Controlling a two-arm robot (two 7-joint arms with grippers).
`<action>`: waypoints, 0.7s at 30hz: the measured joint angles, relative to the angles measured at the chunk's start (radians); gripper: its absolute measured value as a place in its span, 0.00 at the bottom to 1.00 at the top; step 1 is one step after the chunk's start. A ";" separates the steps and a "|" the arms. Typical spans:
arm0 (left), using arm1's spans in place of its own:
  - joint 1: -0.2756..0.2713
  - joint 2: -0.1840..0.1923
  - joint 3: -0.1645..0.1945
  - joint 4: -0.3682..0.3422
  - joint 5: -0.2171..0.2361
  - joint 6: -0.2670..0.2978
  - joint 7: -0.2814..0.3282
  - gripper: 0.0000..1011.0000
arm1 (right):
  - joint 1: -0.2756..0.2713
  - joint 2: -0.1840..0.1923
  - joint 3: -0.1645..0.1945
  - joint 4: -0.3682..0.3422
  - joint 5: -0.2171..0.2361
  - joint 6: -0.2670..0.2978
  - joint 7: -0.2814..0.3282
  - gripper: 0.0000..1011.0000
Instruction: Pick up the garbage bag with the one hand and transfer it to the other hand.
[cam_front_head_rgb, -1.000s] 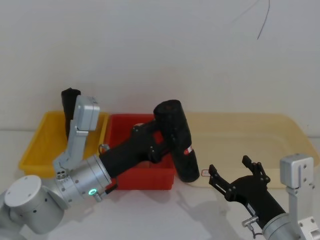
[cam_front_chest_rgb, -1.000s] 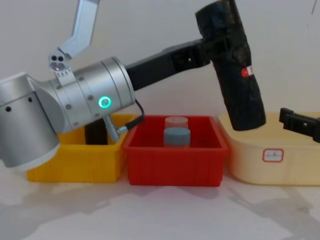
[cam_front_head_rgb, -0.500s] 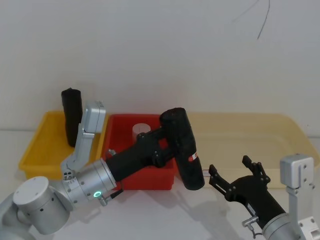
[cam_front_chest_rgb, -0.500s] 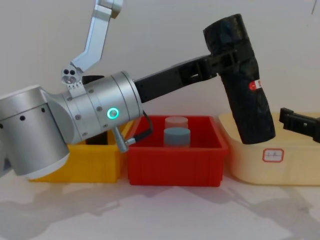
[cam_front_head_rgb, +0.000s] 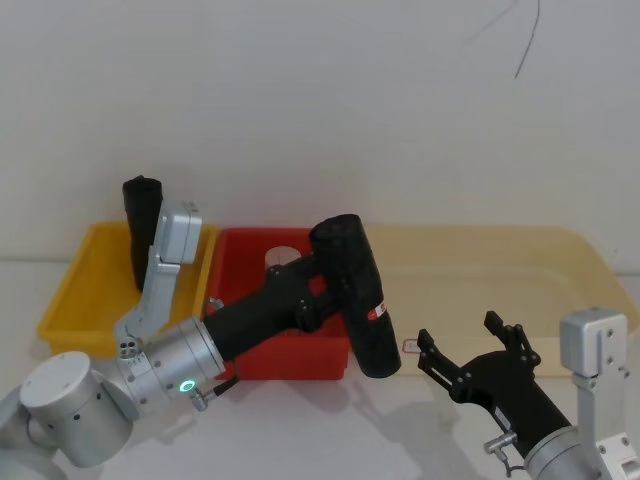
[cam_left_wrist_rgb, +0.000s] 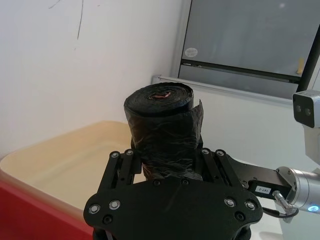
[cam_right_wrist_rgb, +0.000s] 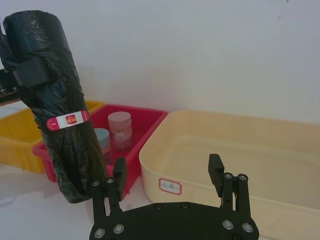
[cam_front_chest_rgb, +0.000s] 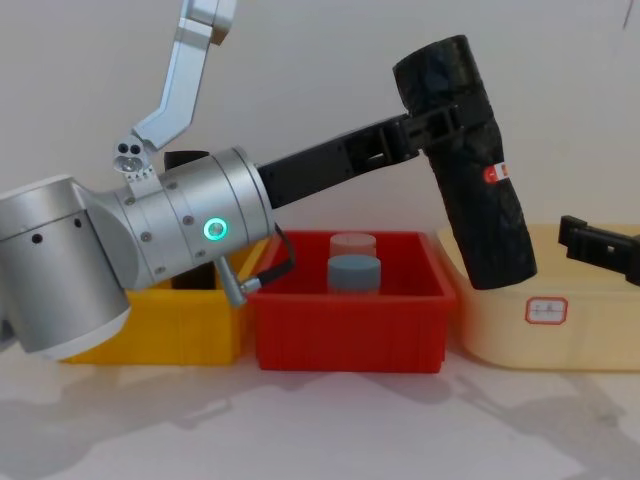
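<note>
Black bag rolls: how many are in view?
2. The garbage bag is held aloft in the left gripper; a plain roll stands in the yellow bin.

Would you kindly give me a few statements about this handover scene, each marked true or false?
1. The left gripper is shut on the garbage bag and holds it tilted in the air. True.
2. The right gripper is shut on the bag's lower end. False: it is open and apart from the bag, low on the robot's right.
3. Two jars stand in the red bin. True.
4. The plain black roll stands in the cream tray. False: it stands in the yellow bin.
</note>
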 joint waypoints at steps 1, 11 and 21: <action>-0.001 0.001 0.000 0.001 -0.001 0.000 0.000 0.52 | 0.000 0.000 0.000 0.000 0.000 0.000 0.000 0.99; -0.005 0.007 0.001 0.008 -0.010 -0.002 -0.003 0.52 | -0.002 0.011 0.001 -0.011 -0.001 0.008 0.013 0.99; -0.006 0.009 0.002 0.010 -0.014 -0.003 -0.004 0.52 | -0.006 0.078 -0.003 -0.070 -0.002 0.068 0.092 0.99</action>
